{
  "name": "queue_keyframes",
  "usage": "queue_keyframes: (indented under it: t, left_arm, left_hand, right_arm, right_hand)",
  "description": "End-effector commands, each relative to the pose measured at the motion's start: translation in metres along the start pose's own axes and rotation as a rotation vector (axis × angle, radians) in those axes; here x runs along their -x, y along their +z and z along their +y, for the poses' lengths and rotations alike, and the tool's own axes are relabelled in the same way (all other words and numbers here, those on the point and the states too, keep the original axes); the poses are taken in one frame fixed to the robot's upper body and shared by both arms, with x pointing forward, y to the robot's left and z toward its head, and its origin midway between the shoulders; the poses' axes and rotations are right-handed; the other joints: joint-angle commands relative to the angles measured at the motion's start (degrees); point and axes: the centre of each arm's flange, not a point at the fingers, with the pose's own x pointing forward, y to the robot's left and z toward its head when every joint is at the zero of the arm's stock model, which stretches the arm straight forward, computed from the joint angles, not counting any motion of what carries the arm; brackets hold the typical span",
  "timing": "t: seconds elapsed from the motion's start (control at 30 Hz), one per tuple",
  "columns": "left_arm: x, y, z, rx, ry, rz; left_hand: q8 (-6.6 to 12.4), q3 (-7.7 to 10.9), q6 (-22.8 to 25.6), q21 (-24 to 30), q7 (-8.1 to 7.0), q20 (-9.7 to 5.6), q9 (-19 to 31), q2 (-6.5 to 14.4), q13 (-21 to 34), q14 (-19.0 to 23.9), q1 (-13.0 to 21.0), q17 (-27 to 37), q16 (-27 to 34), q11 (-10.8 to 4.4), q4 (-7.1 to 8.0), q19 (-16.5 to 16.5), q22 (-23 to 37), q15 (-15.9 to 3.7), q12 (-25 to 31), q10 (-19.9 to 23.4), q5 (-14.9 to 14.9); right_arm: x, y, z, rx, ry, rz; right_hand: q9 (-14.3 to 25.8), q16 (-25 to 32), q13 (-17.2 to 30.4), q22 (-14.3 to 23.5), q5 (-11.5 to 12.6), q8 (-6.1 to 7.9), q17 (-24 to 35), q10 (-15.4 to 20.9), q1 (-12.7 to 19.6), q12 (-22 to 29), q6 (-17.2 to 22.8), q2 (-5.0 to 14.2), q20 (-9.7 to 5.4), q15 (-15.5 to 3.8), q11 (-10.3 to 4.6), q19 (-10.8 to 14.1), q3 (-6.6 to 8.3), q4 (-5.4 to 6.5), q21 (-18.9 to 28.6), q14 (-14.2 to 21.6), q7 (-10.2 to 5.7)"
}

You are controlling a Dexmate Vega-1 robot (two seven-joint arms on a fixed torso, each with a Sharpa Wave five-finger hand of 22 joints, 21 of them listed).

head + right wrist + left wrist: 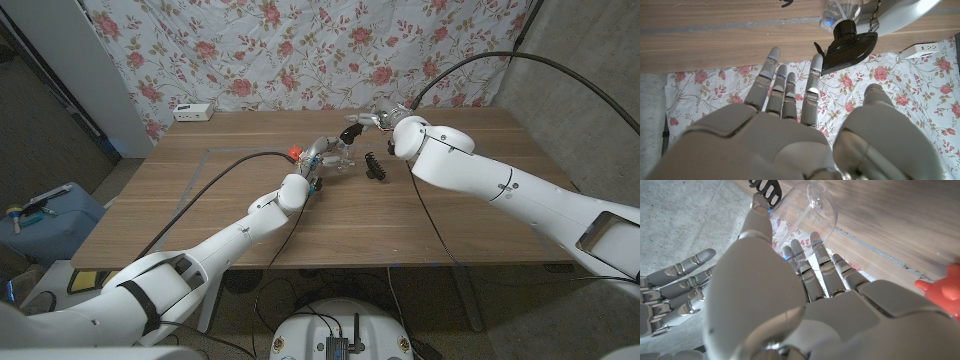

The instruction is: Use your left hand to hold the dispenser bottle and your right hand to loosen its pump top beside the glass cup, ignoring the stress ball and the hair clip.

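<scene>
My left hand (pixel 322 158) grips the clear dispenser bottle (pixel 340 150) at mid-table, tilted toward the right hand. Its black pump top (pixel 352 130) points that way, and the pump top (pixel 847 46) stands against my right hand's index fingertip. My right hand (pixel 378 122) hovers beside the pump, holding nothing. Clear glass (pixel 816 205) shows past my left hand (pixel 805 295); it is the bottle. The red stress ball (pixel 296 152) lies just left of the left hand. The black hair clip (pixel 376 167) lies to its right.
A white power strip (pixel 193 112) sits at the table's far left edge, against the floral cloth. A taped outline (pixel 215 153) marks the left part of the wooden table (pixel 470 210). Black cables run along both arms.
</scene>
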Motion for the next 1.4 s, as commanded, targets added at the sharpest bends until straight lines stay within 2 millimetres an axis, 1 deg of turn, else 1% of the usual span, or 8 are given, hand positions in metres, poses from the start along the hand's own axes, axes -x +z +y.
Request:
queue_keyframes:
  t: [0.03, 0.33, 0.6, 0.8, 0.83, 1.07, 1.13, 1.4]
  left_arm:
    - [0.002, 0.002, -0.001, -0.004, -0.008, -0.002]
    - [0.001, 0.003, -0.001, -0.006, -0.018, 0.001]
    - [0.001, 0.002, -0.001, -0.002, -0.016, 0.005]
    - [0.004, 0.001, -0.002, 0.002, -0.016, 0.007]
    - [0.004, 0.001, -0.002, 0.001, -0.013, 0.012]
    - [0.007, 0.0, -0.001, 0.003, -0.006, 0.016]
    - [0.007, 0.0, -0.002, 0.005, -0.007, 0.012]
    - [0.008, 0.0, -0.002, 0.006, -0.01, 0.009]
  left_hand:
    - [0.16, 4.99, 4.72, 0.04, 0.08, -6.11, 0.07, 7.68, 0.69, 2.8, -6.22, 0.19, 0.33, -1.63, 4.41, 0.32, 0.11, -7.06, 0.21, 2.18, -0.04]
    - [0.13, 5.03, 4.73, 0.03, 0.19, -6.1, 0.07, 7.69, 0.72, 2.83, -6.24, 0.16, 0.31, -1.6, 4.42, 0.31, 0.11, -7.16, 0.2, 2.22, -0.04]
    - [0.11, 5.02, 4.75, 0.04, 0.12, -6.08, 0.08, 7.7, 0.73, 2.95, -6.33, 0.18, 0.38, -1.63, 4.47, 0.33, 0.11, -7.13, 0.17, 2.22, -0.05]
    - [0.08, 5.08, 4.74, 0.03, 0.1, -6.02, 0.08, 7.78, 0.76, 2.83, -6.4, 0.14, 0.3, -1.57, 4.53, 0.31, 0.1, -7.11, 0.17, 2.25, -0.05]
    - [0.08, 5.08, 4.75, 0.03, 0.08, -6.04, 0.08, 7.77, 0.76, 2.82, -6.4, 0.13, 0.28, -1.58, 4.53, 0.32, 0.1, -7.08, 0.16, 2.25, -0.05]
    - [0.07, 5.1, 4.78, 0.03, 0.12, -6.03, 0.09, 7.76, 0.8, 2.94, -6.49, 0.09, 0.3, -1.67, 4.56, 0.32, 0.1, -6.97, 0.16, 2.27, -0.05]
    - [0.08, 5.12, 4.82, 0.02, 0.07, -6.0, 0.09, 7.76, 0.8, 2.89, -6.49, 0.07, 0.25, -1.63, 4.56, 0.3, 0.1, -6.97, 0.13, 2.21, -0.05]
    - [0.09, 5.15, 4.9, 0.03, 0.09, -5.98, 0.09, 7.81, 0.79, 2.92, -6.6, 0.07, 0.26, -1.52, 4.62, 0.32, 0.1, -7.01, 0.12, 2.28, -0.05]
  right_arm:
    - [-0.004, 0.002, 0.003, 0.014, -0.004, 0.002]
    - [-0.007, 0.007, 0.005, 0.031, 0.0, 0.018]
    - [-0.01, 0.01, 0.007, 0.06, 0.015, 0.042]
    - [-0.011, 0.012, 0.008, 0.076, 0.024, 0.051]
    - [-0.011, 0.012, 0.008, 0.077, 0.024, 0.051]
    - [-0.011, 0.012, 0.009, 0.087, 0.03, 0.06]
    - [-0.01, 0.012, 0.009, 0.089, 0.03, 0.065]
    - [-0.008, 0.013, 0.011, 0.108, 0.034, 0.083]
  right_hand:
    - [0.14, -0.15, 0.17, -0.04, 0.37, -0.27, 0.04, -0.45, 0.48, -0.26, -0.55, 0.18, 0.12, 0.12, 0.07, -0.31, 0.5, -0.15, -0.19, -0.47, -0.09]
    - [0.24, -0.4, 0.17, -0.05, 0.42, -0.71, -0.15, -0.86, 1.15, -0.53, -1.78, -0.33, 0.3, 0.16, 0.1, -0.42, 0.71, -1.03, -0.34, -0.6, 0.1]
    - [0.4, -0.65, 0.19, -0.04, 0.43, -1.35, -0.22, -1.53, 2.3, -0.9, -3.67, -0.76, 0.6, 0.06, 0.11, -0.64, 1.15, -2.26, -0.52, -0.9, 0.16]
    - [0.5, -0.77, 0.21, -0.04, 0.49, -1.61, -0.22, -1.92, 3.26, -1.1, -4.55, -0.67, 0.65, 0.22, 0.16, -0.74, 1.64, -3.08, -0.59, -1.14, 0.27]
    - [0.54, -0.77, 0.21, -0.04, 0.54, -1.63, -0.22, -2.09, 3.7, -1.17, -4.69, -0.59, 0.66, 0.22, 0.11, -0.74, 1.86, -3.41, -0.6, -1.13, 0.27]
    - [0.69, -0.81, 0.24, -0.04, 0.7, -1.64, -0.19, -2.28, 5.45, -1.27, -5.1, -0.24, 0.66, -0.09, 0.02, -0.93, 2.76, -4.73, -0.69, -1.23, -0.01]
    - [0.76, -0.81, 0.25, -0.04, 0.78, -1.63, -0.18, -2.41, 6.3, -1.33, -5.25, -0.04, 0.63, -0.1, -0.02, -0.96, 3.21, -5.36, -0.71, -1.26, -0.11]
    - [0.89, -0.86, 0.27, -0.04, 0.92, -1.66, -0.13, -2.74, 7.94, -1.46, -5.69, 0.44, 0.68, -0.31, -0.1, -1.01, 4.12, -6.56, -0.73, -1.44, -0.23]
